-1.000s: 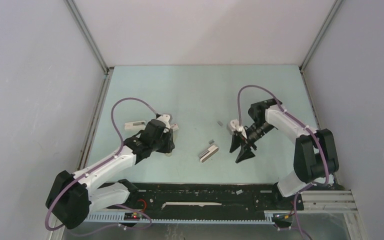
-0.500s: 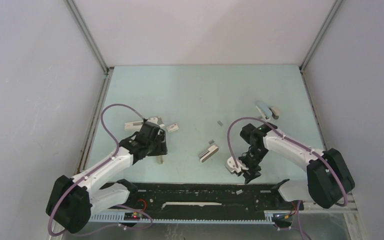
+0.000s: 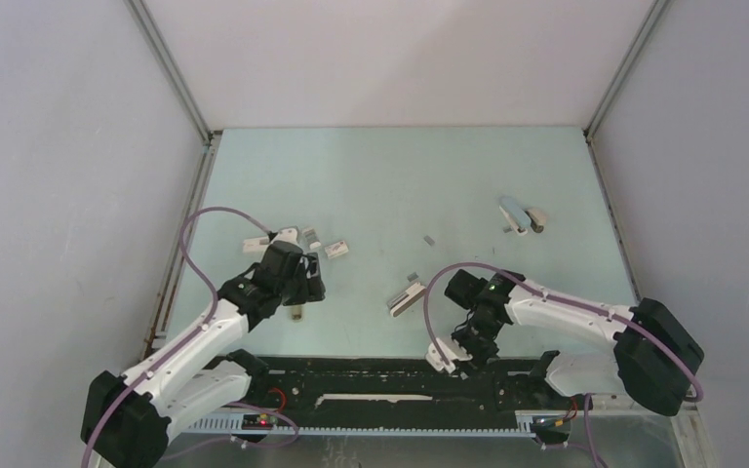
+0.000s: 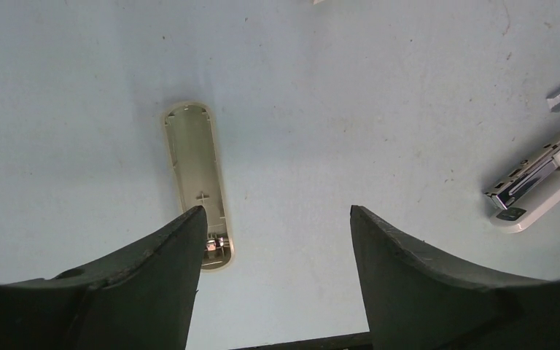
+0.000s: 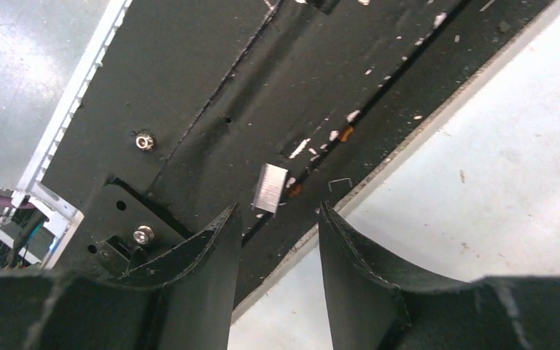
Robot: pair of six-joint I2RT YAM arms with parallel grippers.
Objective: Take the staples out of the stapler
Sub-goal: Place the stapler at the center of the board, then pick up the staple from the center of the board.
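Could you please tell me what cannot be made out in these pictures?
Left wrist view: part of the left edge of the beige stapler shell is hidden behind a left finger.
Left wrist view: the white stapler is cut off by the right edge.
Top view: the pale pieces by the left arm are too small to identify.

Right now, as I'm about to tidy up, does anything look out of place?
Yes: a block of staples lies on the black base rail at the near edge, off the table mat, among scattered loose bits. The open right gripper hangs close by it.
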